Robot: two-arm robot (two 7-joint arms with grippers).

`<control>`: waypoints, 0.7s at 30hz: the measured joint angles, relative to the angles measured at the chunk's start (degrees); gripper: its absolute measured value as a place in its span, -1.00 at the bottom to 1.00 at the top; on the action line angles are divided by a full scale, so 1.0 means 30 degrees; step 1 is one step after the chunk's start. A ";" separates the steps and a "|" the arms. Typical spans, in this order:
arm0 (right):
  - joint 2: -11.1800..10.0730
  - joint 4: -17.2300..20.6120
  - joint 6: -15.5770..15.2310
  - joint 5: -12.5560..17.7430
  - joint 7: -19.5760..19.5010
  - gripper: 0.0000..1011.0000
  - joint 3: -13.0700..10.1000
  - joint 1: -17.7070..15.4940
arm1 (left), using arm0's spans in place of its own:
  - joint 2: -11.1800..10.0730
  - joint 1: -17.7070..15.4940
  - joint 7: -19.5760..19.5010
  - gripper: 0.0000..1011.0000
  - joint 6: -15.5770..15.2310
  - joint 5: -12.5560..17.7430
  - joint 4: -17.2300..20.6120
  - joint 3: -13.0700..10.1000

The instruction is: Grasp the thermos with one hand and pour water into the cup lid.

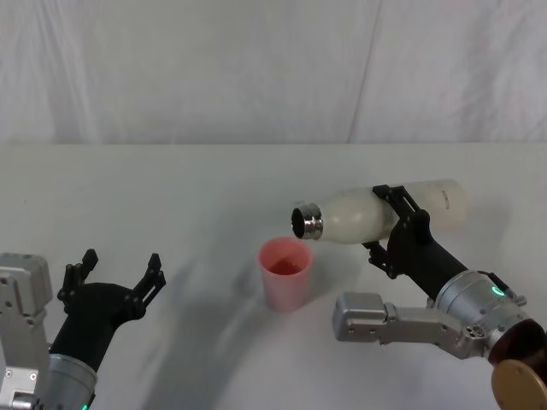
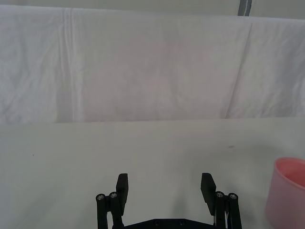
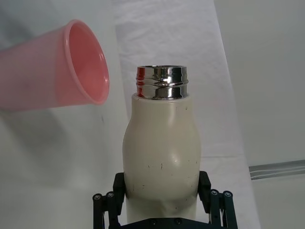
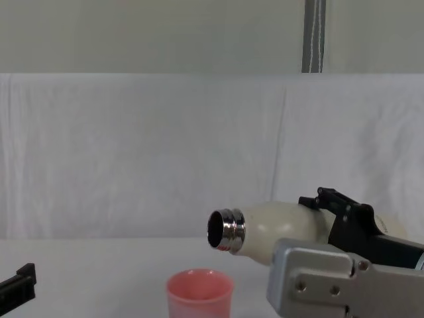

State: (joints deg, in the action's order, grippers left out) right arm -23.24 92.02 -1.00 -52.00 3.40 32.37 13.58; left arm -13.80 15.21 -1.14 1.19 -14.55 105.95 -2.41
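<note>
The thermos (image 1: 376, 213) lies tipped in the right gripper (image 1: 395, 224), clamped round its body, steel mouth just above the cup lid. Pouring is in hand, though no stream shows, perhaps too thin to see; next, tilt further. The left gripper (image 1: 115, 278) idles, fingers apart (well left of the cup lid).

1. I read this as a staged robot test cell, lab-like rather than a home or kitchen.
2. White cloth backdrop (image 4: 146, 152) hangs creased behind the work area across the whole width.
3. The surface (image 1: 214, 188) is plain white and meets the cloth at a straight line.
4. A dark grey strip runs upright above the cloth against a bare pale wall (image 4: 132, 33).
5. No household fittings anywhere I look; everything reads as a rig setup.
</note>
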 joint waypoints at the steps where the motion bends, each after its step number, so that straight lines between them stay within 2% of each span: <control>1: -0.0007 0.0002 -0.0020 -0.0050 -0.0014 0.87 0.0015 0.0006 | -0.0001 0.0000 0.0000 0.98 0.0000 0.0000 0.0001 0.0000; 21: -0.0232 0.0038 -0.0216 -0.1016 -0.0065 0.87 0.0438 0.0261 | -0.0001 0.0000 0.0001 0.98 0.0000 0.0000 0.0000 0.0000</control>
State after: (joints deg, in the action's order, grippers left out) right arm -23.94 92.13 -1.64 -55.04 3.21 33.68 14.37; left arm -13.81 15.21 -1.14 1.19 -14.54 105.95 -2.41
